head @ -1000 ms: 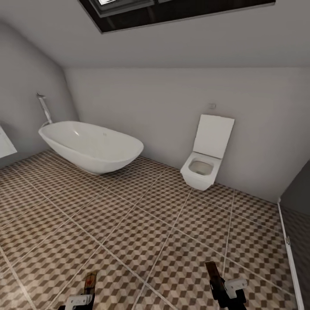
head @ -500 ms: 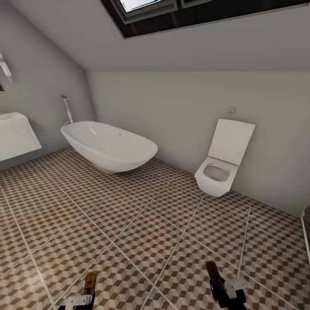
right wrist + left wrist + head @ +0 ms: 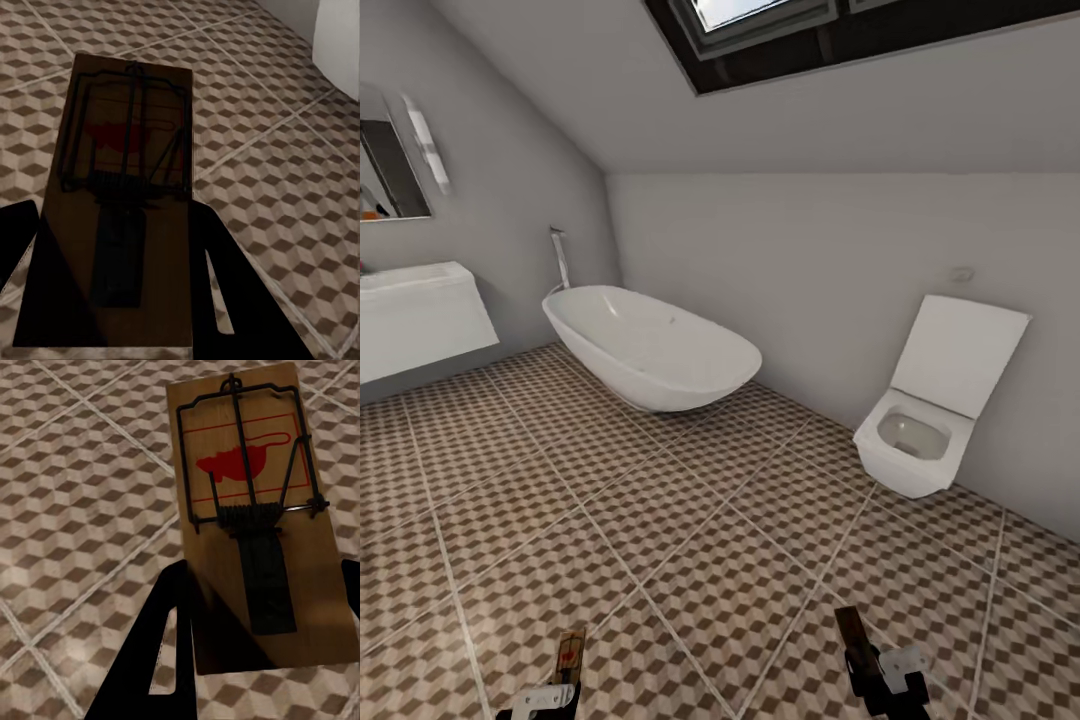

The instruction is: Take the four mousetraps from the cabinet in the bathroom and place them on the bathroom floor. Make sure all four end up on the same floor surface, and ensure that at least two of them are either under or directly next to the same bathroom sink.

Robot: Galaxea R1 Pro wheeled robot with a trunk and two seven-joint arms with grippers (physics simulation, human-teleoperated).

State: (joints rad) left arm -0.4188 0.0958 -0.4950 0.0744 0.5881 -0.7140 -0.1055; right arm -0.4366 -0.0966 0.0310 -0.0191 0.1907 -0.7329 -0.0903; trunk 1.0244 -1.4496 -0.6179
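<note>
Mousetraps are in hand, one per arm: the left tool point(image 3: 259, 660) is clenched on the near end of a tan mousetrap point(image 3: 259, 502) with its red mark and dark wire facing up, and the right tool point(image 3: 112, 292) grips a second mousetrap point(image 3: 124, 187), which lies in shadow. In the head view both boards poke forward from the arms at about 6 o'clock, the left trap point(image 3: 567, 655) lit, the right trap point(image 3: 851, 630) dark, each carried above the tiles and not resting on them.

As a judgement: two of the four traps have left the cabinet and are being carried, but neither is set down yet, and no trap lies on the floor in these views. So these two still need placing, and the other two remain to be accounted for. Whether they are already down somewhere cannot be told.

The bathroom floor point(image 3: 690, 520) is cube-patterned tile in brown, beige and white with pale grout lines. The bathroom sink point(image 3: 420, 315), a white wall-hung basin, sits at about 9 o'clock under a mirror point(image 3: 385, 160). A rounded white bathtub point(image 3: 655, 345) stands at roughly 11 o'clock and a toilet point(image 3: 930, 420) at 2 o'clock, below a sloped ceiling with a skylight point(image 3: 780, 20). The tiles under the sink look like the likely drop spot
</note>
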